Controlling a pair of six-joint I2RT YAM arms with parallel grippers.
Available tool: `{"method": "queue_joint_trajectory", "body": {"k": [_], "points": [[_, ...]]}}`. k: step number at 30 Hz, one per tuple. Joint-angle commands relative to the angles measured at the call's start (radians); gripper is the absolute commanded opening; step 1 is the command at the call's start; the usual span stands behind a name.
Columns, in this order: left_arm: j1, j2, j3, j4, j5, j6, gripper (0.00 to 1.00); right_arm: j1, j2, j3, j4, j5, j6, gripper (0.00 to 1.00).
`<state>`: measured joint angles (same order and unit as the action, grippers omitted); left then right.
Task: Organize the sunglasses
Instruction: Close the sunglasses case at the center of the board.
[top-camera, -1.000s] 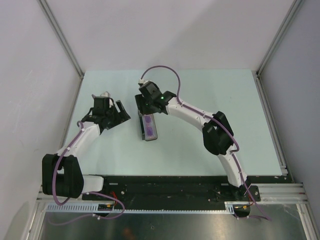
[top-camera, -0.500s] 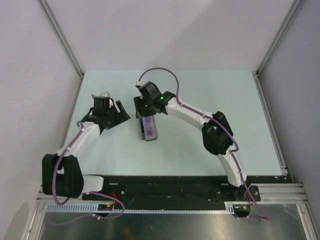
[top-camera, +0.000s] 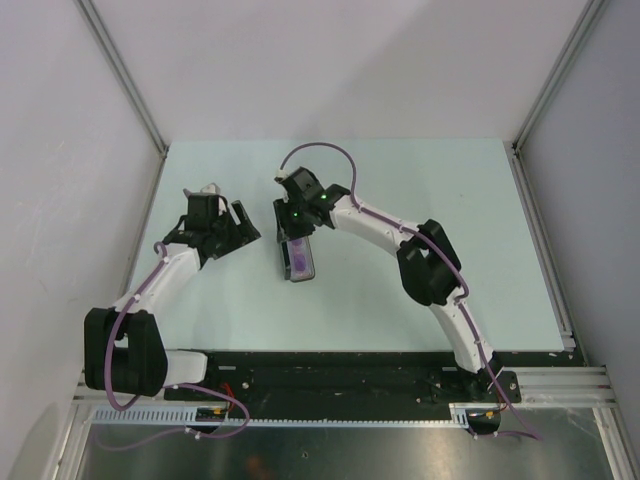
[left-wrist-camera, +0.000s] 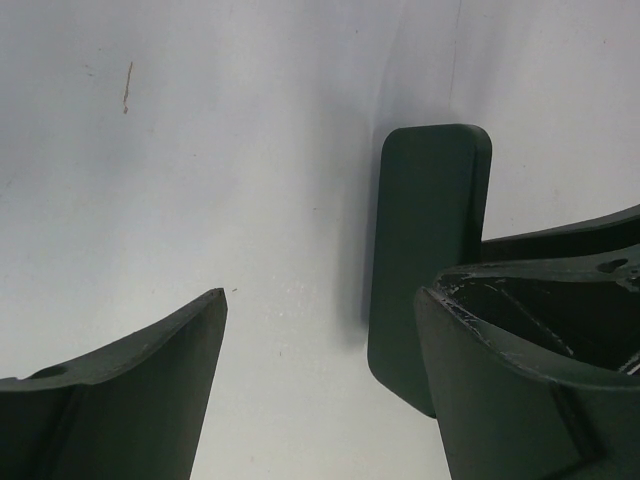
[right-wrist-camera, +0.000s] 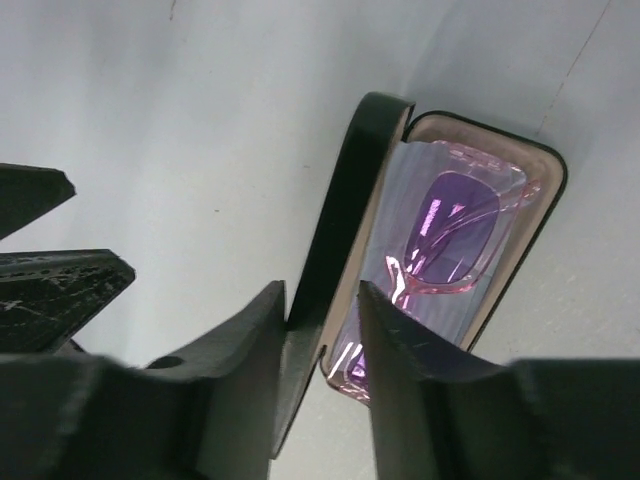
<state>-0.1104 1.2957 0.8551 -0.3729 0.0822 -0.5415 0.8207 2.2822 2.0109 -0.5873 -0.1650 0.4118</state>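
Since a second ago the right gripper (right-wrist-camera: 322, 300) has drawn its fingers closer together, and its wrist has shifted slightly over the far end of the case (top-camera: 299, 277). The left gripper (top-camera: 241, 227) has not moved; it hangs released and empty above the table (top-camera: 420, 180), well apart from the case.

The right fingers (right-wrist-camera: 250, 345) now stand on either side of the raised lid (right-wrist-camera: 340, 200). They sit just against it, but whether they truly pinch it cannot be told.

The sunglasses (right-wrist-camera: 450, 235) lie inside the open case, near the table's middle. Their frame is thin, glossy, translucent pink, with rounded-rectangle purple lenses that catch the light. Under them a pale ribbed lining fills the tray. The case is a matte black oblong with rounded corners, its lid thin and beige inside. The fingers are dull black, wedge-shaped and scuffed, and the table is smooth pale green
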Motion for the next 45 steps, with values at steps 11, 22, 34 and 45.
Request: {"method": "queue_joint_trajectory", "body": {"k": [11,22,34,45], "points": [[0.005,-0.032,-0.002,0.006,0.008,-0.009,0.81,-0.057,-0.026,-0.076,0.09,-0.145,0.047,0.0],[0.005,-0.041,-0.008,0.005,0.008,-0.008,0.81,-0.147,-0.059,-0.271,0.293,-0.335,0.139,0.0],[0.005,-0.038,-0.01,0.006,0.042,-0.006,0.82,-0.184,-0.05,-0.314,0.346,-0.387,0.147,0.0],[0.002,0.005,0.002,0.012,0.116,0.002,0.82,-0.221,-0.036,-0.388,0.458,-0.465,0.171,0.0]]}}
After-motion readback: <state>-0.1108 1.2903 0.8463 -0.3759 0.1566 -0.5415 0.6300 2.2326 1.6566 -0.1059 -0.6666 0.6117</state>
